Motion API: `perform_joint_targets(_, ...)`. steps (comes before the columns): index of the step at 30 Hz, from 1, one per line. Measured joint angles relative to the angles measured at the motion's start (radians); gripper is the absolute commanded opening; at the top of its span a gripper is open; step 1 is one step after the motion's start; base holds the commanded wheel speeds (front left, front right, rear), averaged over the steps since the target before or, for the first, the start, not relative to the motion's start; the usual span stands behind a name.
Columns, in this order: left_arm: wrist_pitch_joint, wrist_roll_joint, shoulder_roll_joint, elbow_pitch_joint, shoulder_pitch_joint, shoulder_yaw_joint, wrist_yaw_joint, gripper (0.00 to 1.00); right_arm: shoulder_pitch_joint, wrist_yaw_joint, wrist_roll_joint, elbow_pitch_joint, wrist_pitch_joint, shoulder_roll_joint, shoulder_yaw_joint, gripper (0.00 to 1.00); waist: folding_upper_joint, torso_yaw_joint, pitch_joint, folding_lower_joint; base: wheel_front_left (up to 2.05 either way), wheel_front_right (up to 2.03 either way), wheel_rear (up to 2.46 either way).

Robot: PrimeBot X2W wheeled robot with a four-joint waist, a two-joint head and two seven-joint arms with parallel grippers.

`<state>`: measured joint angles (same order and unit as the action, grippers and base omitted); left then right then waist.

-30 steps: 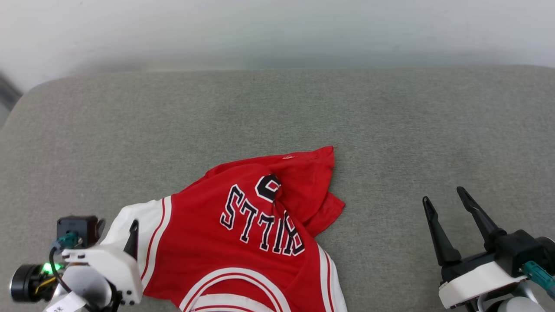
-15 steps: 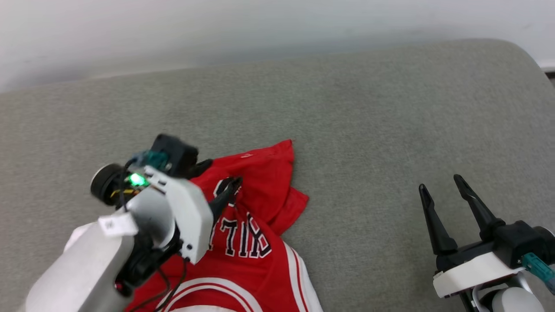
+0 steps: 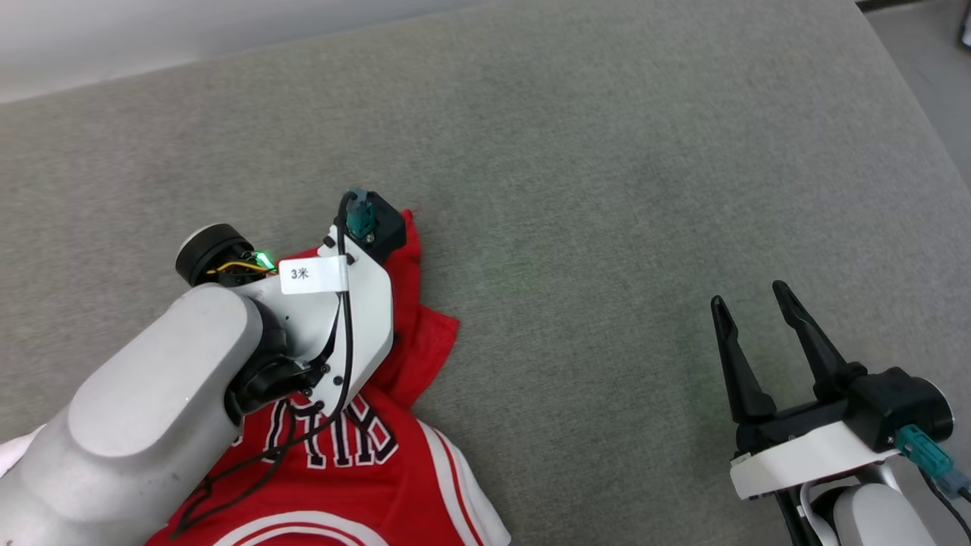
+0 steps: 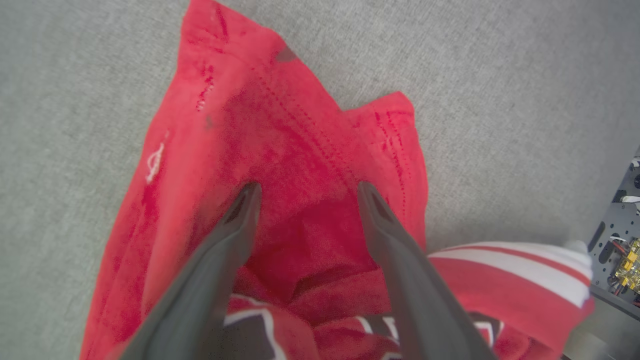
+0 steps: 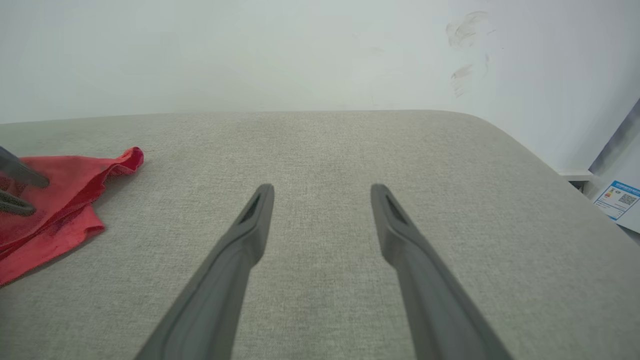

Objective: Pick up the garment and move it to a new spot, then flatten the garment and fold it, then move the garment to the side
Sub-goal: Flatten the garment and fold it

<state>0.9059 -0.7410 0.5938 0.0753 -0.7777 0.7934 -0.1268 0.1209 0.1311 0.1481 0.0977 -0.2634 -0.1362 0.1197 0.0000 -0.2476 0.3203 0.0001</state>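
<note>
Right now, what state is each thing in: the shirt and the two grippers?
Red jersey T-shirt with white striped trim: crumpled, lying on the grey fabric surface.
Left gripper: open, dark fingers over a red fold, nothing clamped.
Right gripper: open, empty, above bare surface.

— Where does the head camera sit?
— High behind both arms, facing steeply down at the grey cushion (image 3: 607,189), far enough back to take in the whole right gripper (image 3: 749,294).
— And the left wrist camera?
— Just behind the left gripper (image 4: 307,186), looking along its fingers, very close above the red jersey (image 4: 280,125).
— The right wrist one?
— Low, nearly level with the cushion, facing past its own fingers toward the white wall (image 5: 300,50).
— What do they share?
— All three catch the jersey's red edge. In the right wrist view it lies far left of the fingertips, under the left gripper's tips.
</note>
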Motion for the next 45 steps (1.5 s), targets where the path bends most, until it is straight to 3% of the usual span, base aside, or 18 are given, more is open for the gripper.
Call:
perform_joint_targets(10, 0.017, -0.026, 0.061, 0.076, -0.085, 0.157, -0.005, 1.00, 0.019, 0.000, 0.000, 0.000, 0.000, 0.031, 0.007, 1.00, 0.0000, -0.079, 0.077, -0.0001, 0.00, 0.00, 0.00)
perform_joint_targets(11, 0.016, -0.040, 0.064, 0.081, -0.089, 0.162, -0.005, 0.18, 0.021, 0.000, 0.000, 0.000, 0.000, 0.032, 0.006, 1.00, 0.0000, -0.083, 0.082, -0.0002, 0.00, 0.00, 0.00)
perform_joint_targets(12, 0.015, -0.050, 0.067, 0.085, -0.093, 0.167, -0.005, 0.00, 0.021, 0.000, 0.000, 0.000, 0.000, 0.034, 0.004, 1.00, 0.0000, -0.086, 0.086, -0.0002, 0.00, 0.00, 0.00)
perform_joint_targets(17, -0.062, -0.077, 0.063, 0.116, -0.112, 0.167, -0.004, 0.00, 0.022, 0.000, -0.005, 0.001, 0.000, 0.041, 0.001, 1.00, 0.0000, -0.088, 0.090, -0.0001, 0.00, 0.00, 0.00)
perform_joint_targets(20, -0.172, -0.077, 0.030, 0.158, -0.132, 0.132, -0.004, 0.00, 0.024, 0.000, -0.008, 0.003, 0.000, 0.043, 0.002, 1.00, 0.0000, -0.086, 0.082, -0.0001, 0.00, 0.00, 0.00)
perform_joint_targets(29, -0.444, -0.026, -0.096, 0.302, -0.321, -0.005, 0.057, 0.00, 0.036, 0.000, -0.008, 0.003, 0.000, 0.041, 0.017, 1.00, 0.0000, -0.091, 0.080, -0.0001, 0.00, 0.00, 0.00)
perform_joint_targets(43, -0.793, 0.154, -0.165, 0.539, -0.565, -0.065, 0.166, 0.00, 0.056, 0.000, -0.010, 0.010, 0.000, 0.050, 0.044, 1.00, 0.0000, -0.117, 0.107, 0.0000, 0.00, 0.00, 0.00)
perform_joint_targets(44, -0.793, 0.161, -0.168, 0.561, -0.564, -0.053, 0.162, 1.00, 0.057, 0.000, -0.012, 0.011, 0.000, 0.051, 0.046, 1.00, 0.0000, -0.115, 0.107, 0.0000, 0.00, 0.00, 0.00)
perform_joint_targets(45, -0.790, 0.165, -0.172, 0.579, -0.558, -0.040, 0.151, 1.00, 0.058, 0.000, -0.012, 0.012, 0.000, 0.053, 0.049, 1.00, 0.0000, -0.113, 0.107, -0.0001, 0.00, 0.00, 0.00)
